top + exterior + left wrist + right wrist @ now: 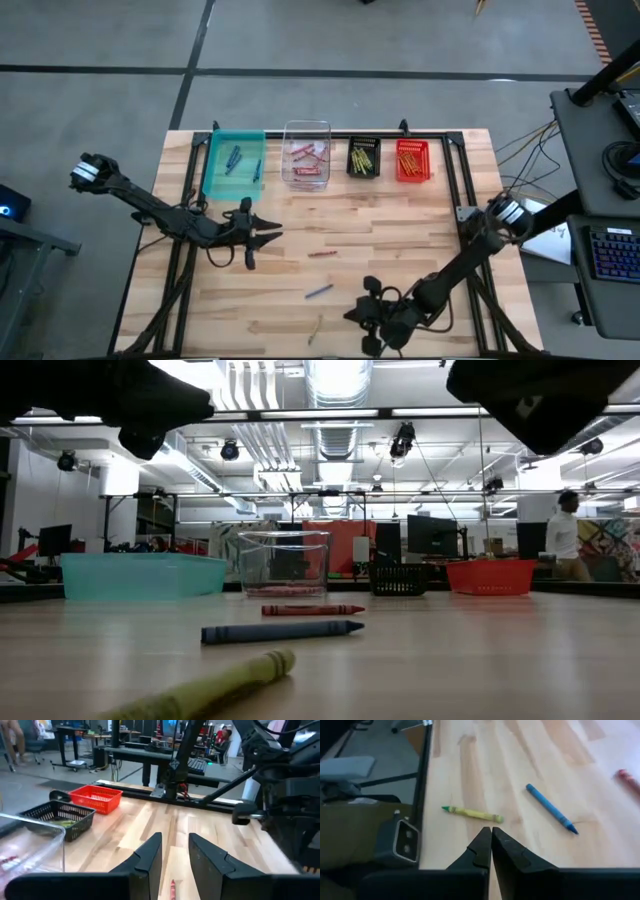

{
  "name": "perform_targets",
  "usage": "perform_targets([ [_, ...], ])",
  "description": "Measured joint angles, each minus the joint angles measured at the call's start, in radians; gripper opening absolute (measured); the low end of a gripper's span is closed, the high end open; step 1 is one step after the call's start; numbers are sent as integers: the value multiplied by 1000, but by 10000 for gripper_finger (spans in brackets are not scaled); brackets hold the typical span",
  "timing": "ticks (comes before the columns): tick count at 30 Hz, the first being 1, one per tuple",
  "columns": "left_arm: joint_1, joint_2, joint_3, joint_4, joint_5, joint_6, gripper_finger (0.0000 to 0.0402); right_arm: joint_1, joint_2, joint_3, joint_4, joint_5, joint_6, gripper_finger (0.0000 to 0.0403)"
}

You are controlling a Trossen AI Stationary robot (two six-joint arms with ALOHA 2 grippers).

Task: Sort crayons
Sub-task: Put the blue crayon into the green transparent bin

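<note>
- Left gripper [175, 865] jaws part-open, empty, red crayon [172, 890] just ahead.
- Right gripper [491, 851] jaws closed, empty, yellow crayon [472, 813] just beyond.
- Step judged: approach to pick.
- Next: lower, close on red crayon.

Four bins [306, 155] stand in a row along the table's [400, 230] far edge, crayons inside each. Three loose crayons [319, 292] lie on the table nearer than the bins, between the two grippers.

Four bins are lined up along the table's [400, 220] far edge: teal [234, 165], clear [306, 155], black [363, 158], red [413, 160]. Three loose crayons are counted on the tabletop: one red [321, 254], one blue [319, 292], one yellow [315, 328]. Binned crayons can't be counted.
</note>
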Motion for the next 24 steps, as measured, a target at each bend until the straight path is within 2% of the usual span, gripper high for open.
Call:
perform_targets([
  [3, -2, 14, 0, -3, 12, -91, 79, -12, -34, 0, -28, -1, 1, 9],
  [8, -26, 84, 0, -95, 143, -406, 78, -25, -63, 0, -65, 0, -11, 9],
  [12, -74, 180, 0, -132, 140, -555, 77, -32, -64, 0, -69, -1, -48, 9],
  [16, -79, 300, 24, -126, 131, -546, 77, -40, -64, 0, -89, -1, -57, 9],
  [24, -79, 541, 173, -177, 125, -229, 90, -48, -64, 0, -91, 0, -62, 9],
])
